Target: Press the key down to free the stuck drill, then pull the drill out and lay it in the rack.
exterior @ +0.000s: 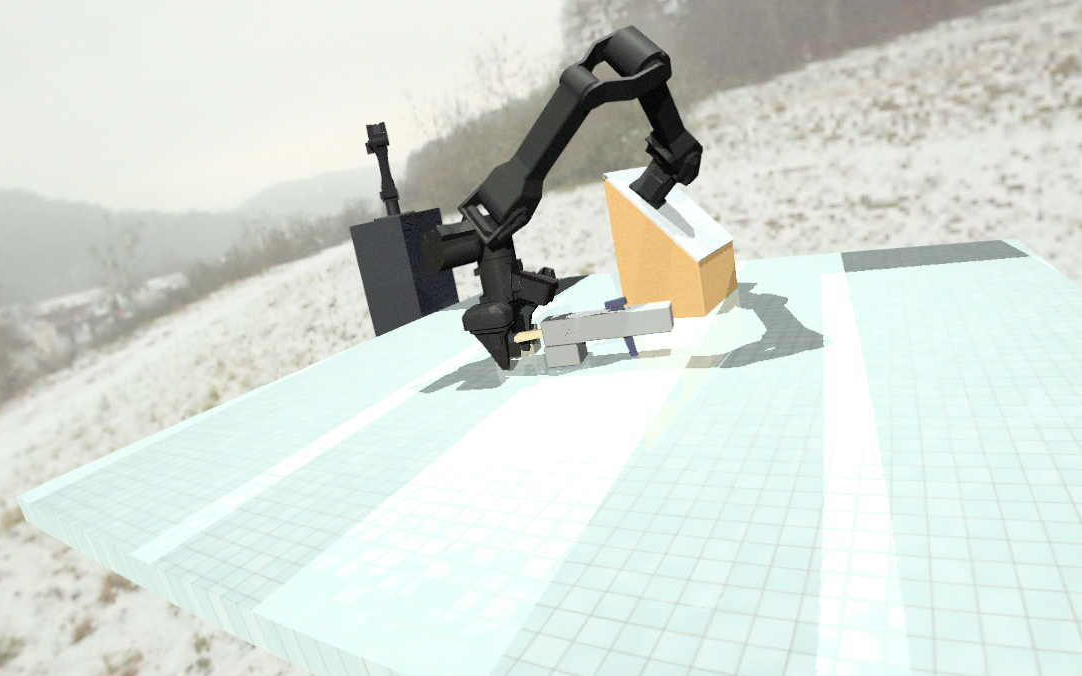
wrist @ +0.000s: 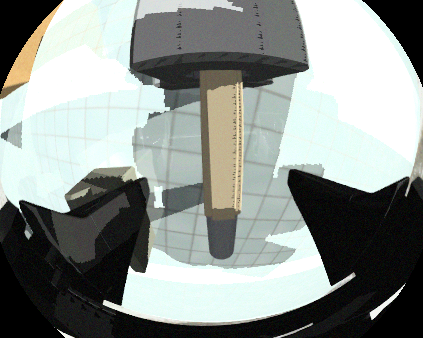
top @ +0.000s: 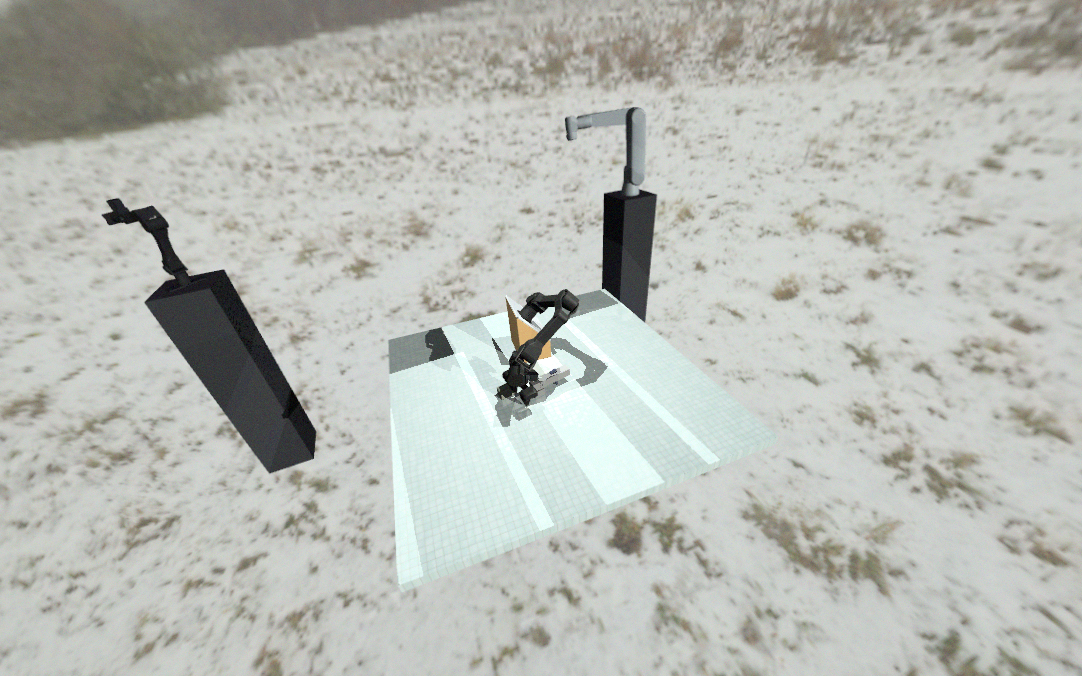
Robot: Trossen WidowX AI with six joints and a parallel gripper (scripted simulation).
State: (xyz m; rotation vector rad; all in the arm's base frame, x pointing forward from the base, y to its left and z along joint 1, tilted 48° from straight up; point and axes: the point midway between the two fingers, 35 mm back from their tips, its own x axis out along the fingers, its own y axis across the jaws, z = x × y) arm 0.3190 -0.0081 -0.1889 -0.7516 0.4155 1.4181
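A long grey housing (top: 552,382) (exterior: 608,325) (wrist: 221,37) lies level over the table. A tan shaft with a dark grey rounded tip, seemingly the drill (exterior: 529,335) (wrist: 221,145), sticks out of its end. A blue piece, perhaps the key (exterior: 615,303), shows at the housing's top, with a thin blue part below. My gripper (top: 514,394) (exterior: 513,356) (wrist: 220,181) points down and is open, its fingers apart on both sides of the shaft, not closed on it. A notched olive-beige block, perhaps the rack (wrist: 102,179), is partly hidden behind the left finger in the wrist view.
An orange wedge (top: 518,330) (exterior: 654,268) (wrist: 27,55) carries my arm's base close behind the housing. The pale tiled table (top: 461,503) (exterior: 411,520) has bright bands and shadows. Black pillars (top: 226,377) (top: 625,243) with other arms stand off the table.
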